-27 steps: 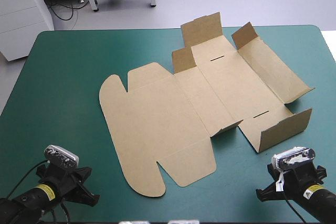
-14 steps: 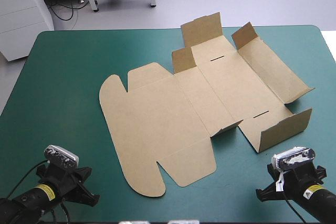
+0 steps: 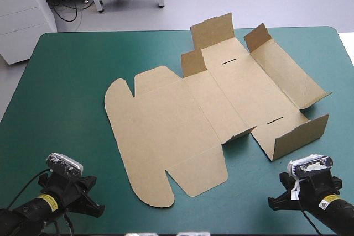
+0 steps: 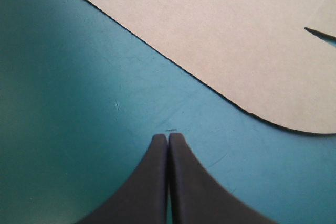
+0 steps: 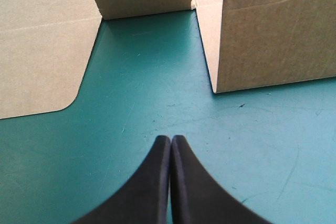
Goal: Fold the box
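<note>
The box (image 3: pixel 166 131) lies on the tabletop (image 3: pixel 66 81) ahead of the left end effector (image 4: pixel 168 138) and right end effector (image 5: pixel 171 139), touching neither. Both are pinched together, empty.

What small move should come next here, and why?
Probably advance the right gripper, opening, toward the raised near flap of the box: both it and the left gripper are shut over teal-green cover, touching nothing, and the box lies mostly flat.

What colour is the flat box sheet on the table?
The box is plain brown board, unprinted; the high view shows it best.
</note>
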### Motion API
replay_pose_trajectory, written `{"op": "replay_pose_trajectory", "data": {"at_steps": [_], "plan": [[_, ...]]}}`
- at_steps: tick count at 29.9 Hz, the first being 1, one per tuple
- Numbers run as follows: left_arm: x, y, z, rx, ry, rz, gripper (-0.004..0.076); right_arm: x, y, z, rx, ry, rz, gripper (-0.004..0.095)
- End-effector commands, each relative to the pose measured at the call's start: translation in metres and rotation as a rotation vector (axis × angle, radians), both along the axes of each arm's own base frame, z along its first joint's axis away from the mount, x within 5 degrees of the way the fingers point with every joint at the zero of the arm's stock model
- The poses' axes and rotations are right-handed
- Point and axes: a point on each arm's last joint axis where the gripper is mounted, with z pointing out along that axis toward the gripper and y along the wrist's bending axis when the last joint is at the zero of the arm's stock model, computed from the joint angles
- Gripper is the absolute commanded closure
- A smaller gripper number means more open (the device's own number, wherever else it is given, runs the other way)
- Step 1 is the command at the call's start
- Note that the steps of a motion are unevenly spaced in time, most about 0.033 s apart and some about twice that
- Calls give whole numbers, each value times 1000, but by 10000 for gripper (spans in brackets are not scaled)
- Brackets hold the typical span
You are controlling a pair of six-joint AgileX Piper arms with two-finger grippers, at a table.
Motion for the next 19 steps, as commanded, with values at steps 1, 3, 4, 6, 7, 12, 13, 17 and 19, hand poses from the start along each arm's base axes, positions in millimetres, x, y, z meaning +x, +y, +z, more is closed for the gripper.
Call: {"op": "replay_pose_trajectory", "data": {"at_steps": [1, 3, 4, 6, 7, 12, 13, 17, 19], "plan": [[5, -3, 11, -41, -61, 5, 756, 4, 1, 14, 27, -74, -6, 889], [5, -3, 11, -41, -61, 5, 756, 4, 2, 14, 38, -73, -5, 824], [5, -3, 11, -41, -61, 5, 756, 4, 2, 15, 47, -76, -5, 781], [5, -3, 11, -41, -61, 5, 756, 3, 3, 20, 56, -90, -3, 688], [5, -3, 11, -41, -61, 5, 756, 3, 3, 24, 59, -103, -3, 627], [5, -3, 11, -41, -61, 5, 756, 0, 2, 55, 158, -164, -72, 291], [5, -3, 11, -41, -61, 5, 756, -1, 2, 62, 191, -172, -94, 244], [5, -3, 11, -41, -61, 5, 756, -4, 2, 77, 332, -167, -177, 201], [5, -3, 11, -41, -61, 5, 756, -5, 2, 79, 371, -159, -200, 201]]}}
